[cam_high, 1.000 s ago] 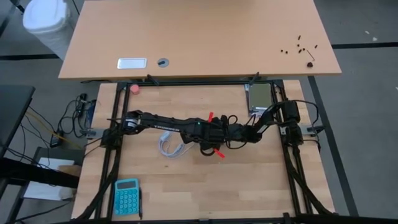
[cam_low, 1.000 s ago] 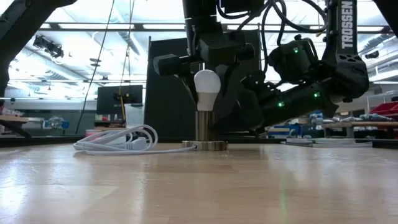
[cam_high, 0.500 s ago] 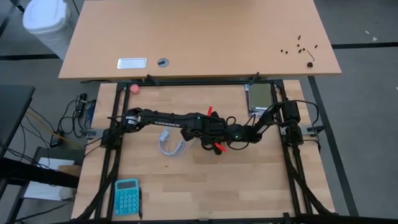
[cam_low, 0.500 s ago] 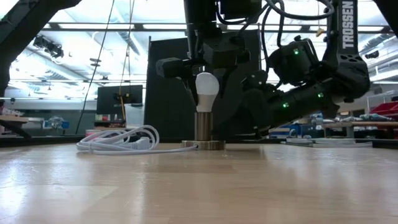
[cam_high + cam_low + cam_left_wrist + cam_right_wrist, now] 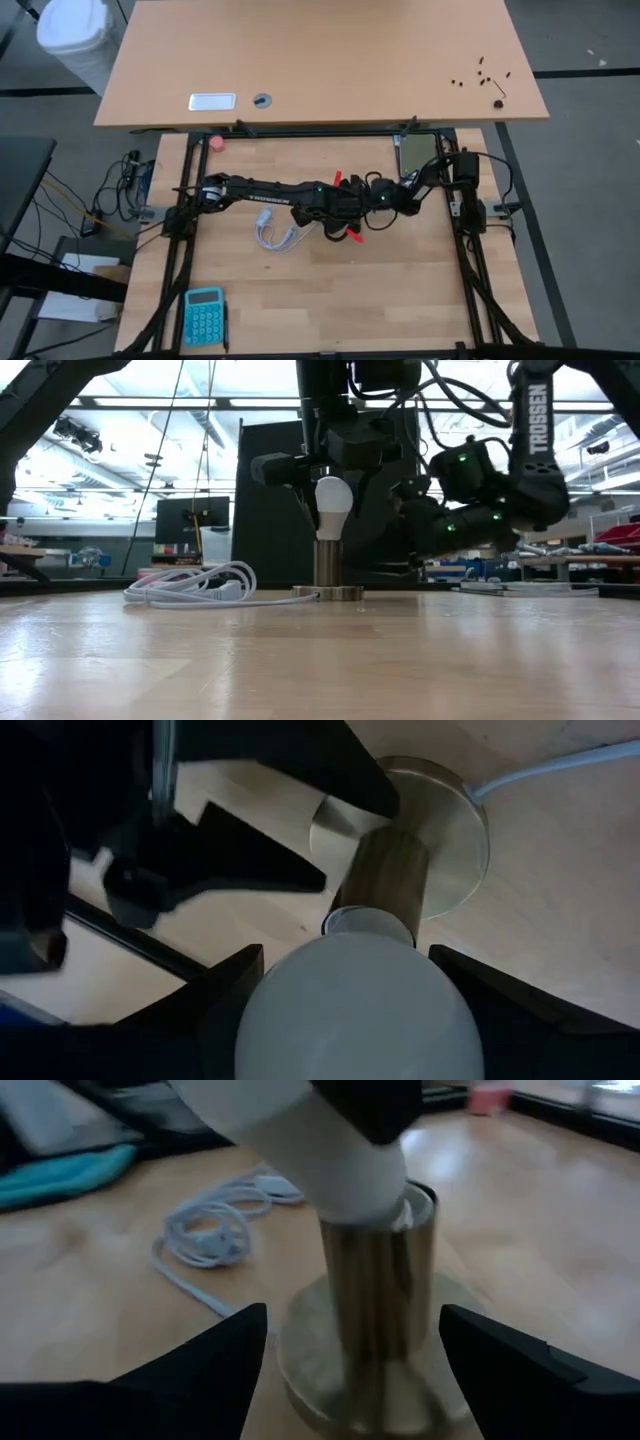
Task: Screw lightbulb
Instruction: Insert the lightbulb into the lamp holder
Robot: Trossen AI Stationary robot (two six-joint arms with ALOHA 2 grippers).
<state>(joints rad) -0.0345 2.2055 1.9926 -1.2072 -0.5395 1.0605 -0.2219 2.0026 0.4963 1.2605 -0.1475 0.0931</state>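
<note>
Near edge of the table: teal calculator at the left corner, unmoved. Mid-table: coiled white cord in the same spot as half a second ago, running to the brass socket on its round base. Lightbulb upright with its base in the top of the socket, globe clasped between the fingers of the left gripper, which comes down from above; grip and height unchanged from half a second ago. Right gripper level with the socket column, fingers spread wide on either side of it, touching nothing; contact not seen in any view. Right gripper now turned a little compared with a second ago, its fingers still in nearly the same place. Far edge: pink ball at the left, tablet at the right, both unmoved.
</note>
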